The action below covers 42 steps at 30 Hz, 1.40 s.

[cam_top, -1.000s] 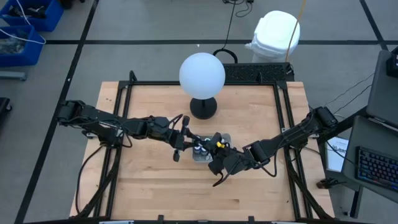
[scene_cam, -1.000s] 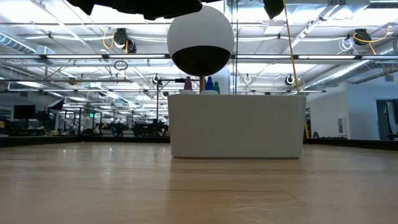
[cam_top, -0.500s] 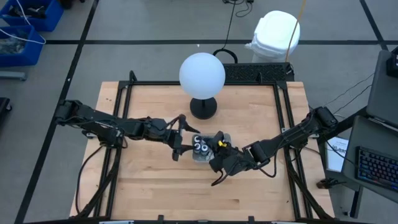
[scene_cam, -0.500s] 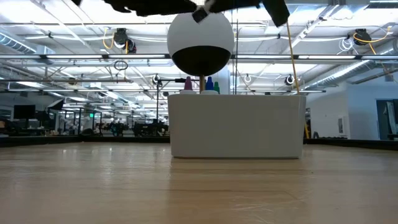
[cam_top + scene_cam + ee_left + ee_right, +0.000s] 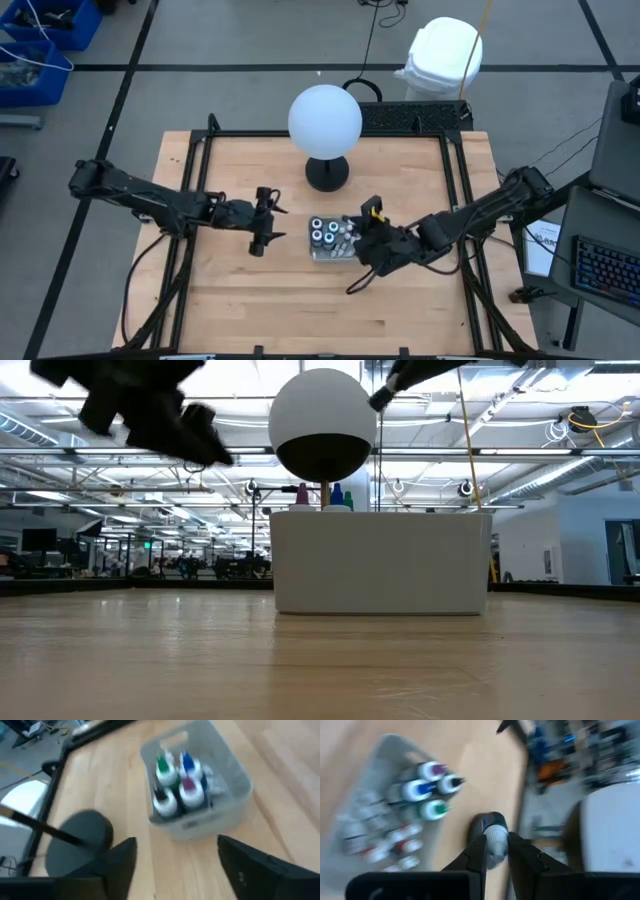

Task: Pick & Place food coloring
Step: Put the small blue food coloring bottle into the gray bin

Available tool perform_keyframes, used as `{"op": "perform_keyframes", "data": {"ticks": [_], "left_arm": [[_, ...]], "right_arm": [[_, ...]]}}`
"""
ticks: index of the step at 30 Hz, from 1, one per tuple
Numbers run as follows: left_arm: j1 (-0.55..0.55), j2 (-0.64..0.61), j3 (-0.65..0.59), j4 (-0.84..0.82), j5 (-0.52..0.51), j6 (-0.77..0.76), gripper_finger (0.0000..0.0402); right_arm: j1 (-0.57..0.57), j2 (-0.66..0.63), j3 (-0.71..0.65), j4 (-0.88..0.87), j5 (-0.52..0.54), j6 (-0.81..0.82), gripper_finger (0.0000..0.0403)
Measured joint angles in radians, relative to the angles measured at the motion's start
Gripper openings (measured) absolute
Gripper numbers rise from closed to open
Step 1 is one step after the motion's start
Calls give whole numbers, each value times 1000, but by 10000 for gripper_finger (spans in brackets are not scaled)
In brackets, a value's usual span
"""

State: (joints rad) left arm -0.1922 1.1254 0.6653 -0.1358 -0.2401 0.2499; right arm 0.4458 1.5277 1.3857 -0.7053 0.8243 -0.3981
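A clear tray (image 5: 336,252) sits mid-table holding several small food coloring bottles (image 5: 178,782) with green, blue, purple and black tips, standing on their bases. My left gripper (image 5: 264,233) hangs open left of the tray, nothing between its fingers (image 5: 119,862). My right gripper (image 5: 372,218) is just right of the tray, above the table, shut on one small food coloring bottle (image 5: 492,839) with a pale cap; a yellow bit (image 5: 375,210) shows behind its fingertips in the high view. My right gripper pinches the small bottle between its two fingers, at the pale cap end (image 5: 495,836). The fingers slant downward from the table's right side. The bottle is lifted clear of the table and the tray, its dark body (image 5: 481,824) sticking out past the fingertips.
A big white globe (image 5: 325,120) on a black round base (image 5: 327,174) stands at the far middle of the table, just beyond the tray. Black frame rails (image 5: 462,190) run along the table's left and right sides. Bare wood (image 5: 300,310) lies toward the near edge.
My left gripper has opened above the tray's left end, then drawn back toward the table's left edge and sunk a little. My right gripper, still shut on its bottle, has rolled its wrist and shifted toward the table's right and far side.
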Motion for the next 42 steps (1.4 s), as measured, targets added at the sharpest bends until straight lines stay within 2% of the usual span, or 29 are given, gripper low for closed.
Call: {"op": "perform_keyframes", "data": {"ticks": [4, 7, 10, 12, 16, 22, 27, 33, 38, 42], "left_arm": [[14, -5, -153, 140, 12, 0, 193], [35, 0, -260, 313, 12, 58, 118], [75, 1, -337, 413, 12, 135, 40], [116, 1, -365, 471, 11, 183, 12], [212, 1, -394, 528, 9, 244, 19], [318, 1, -394, 533, 38, 299, 6], [365, 1, -394, 530, 39, 300, 15], [397, 1, -394, 532, 63, 330, 31], [412, 1, -394, 536, 83, 377, 15], [420, 1, -394, 537, 83, 397, 5]], "right_arm": [[-41, 8, 73, -153, -180, 147, 46], [-78, 8, 113, -239, -254, 179, 46], [-133, 7, 151, -313, -359, 192, 47], [-178, 7, 160, -339, -458, 182, 47], [-250, 8, 160, -349, -563, 145, 47], [-326, 8, 161, -355, -584, 169, 47], [-359, 7, 154, -364, -747, 229, 47], [-361, 9, 19, -251, -725, 256, 47], [-359, 9, -116, -95, -806, 261, 47], [-360, 8, -172, -34, -851, 268, 47]]}}
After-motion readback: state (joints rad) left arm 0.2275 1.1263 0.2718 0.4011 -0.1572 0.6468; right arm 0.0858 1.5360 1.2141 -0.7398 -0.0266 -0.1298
